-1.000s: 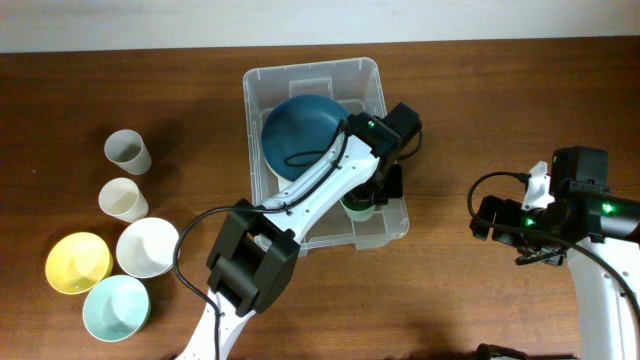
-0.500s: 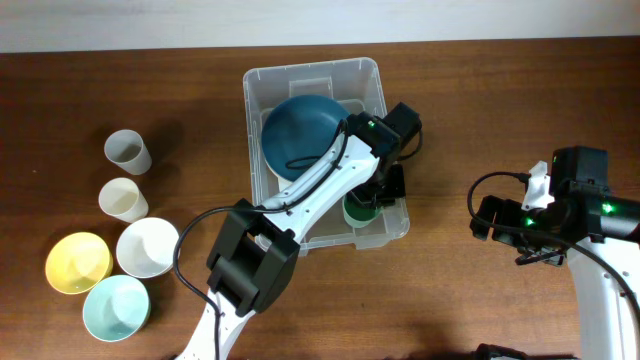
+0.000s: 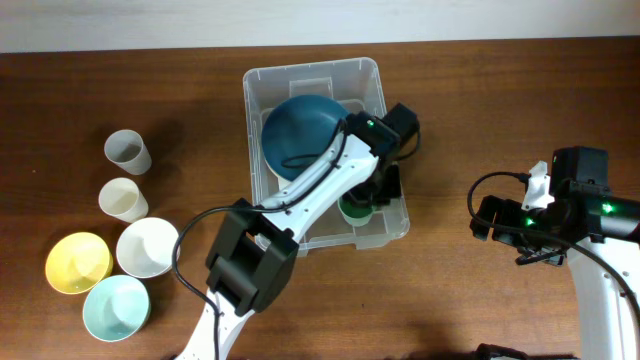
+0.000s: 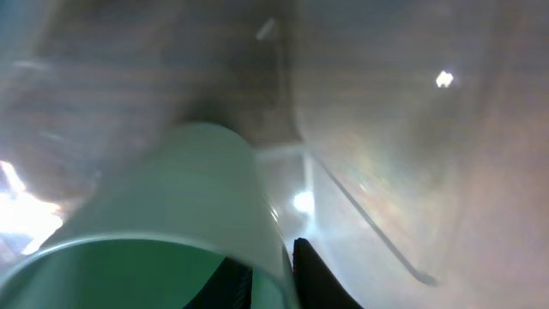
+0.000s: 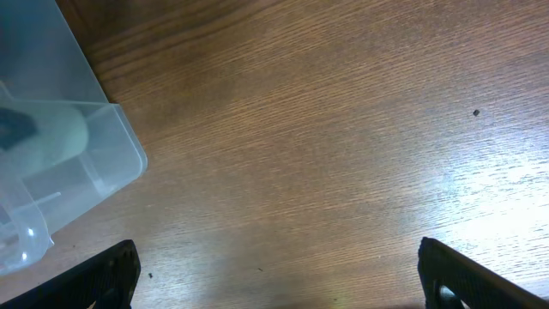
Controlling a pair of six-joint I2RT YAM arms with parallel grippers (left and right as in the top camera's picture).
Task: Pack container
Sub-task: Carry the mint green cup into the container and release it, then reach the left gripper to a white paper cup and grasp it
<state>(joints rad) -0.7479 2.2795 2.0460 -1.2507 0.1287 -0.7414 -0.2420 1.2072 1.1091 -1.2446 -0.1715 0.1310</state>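
Brown wood-grain table, white wall strip along far edge. Left side of table, five items grouped, all upright and open-side up: grey-white cup farthest back, cream cup just in front of it, white bowl near that. Yellow bowl sits left of white bowl, close to it. Pale blue bowl nearest front, close to both. Dark blue bowl lies inside the container, far half. Green cup in its near right corner, pale outside, green inside.
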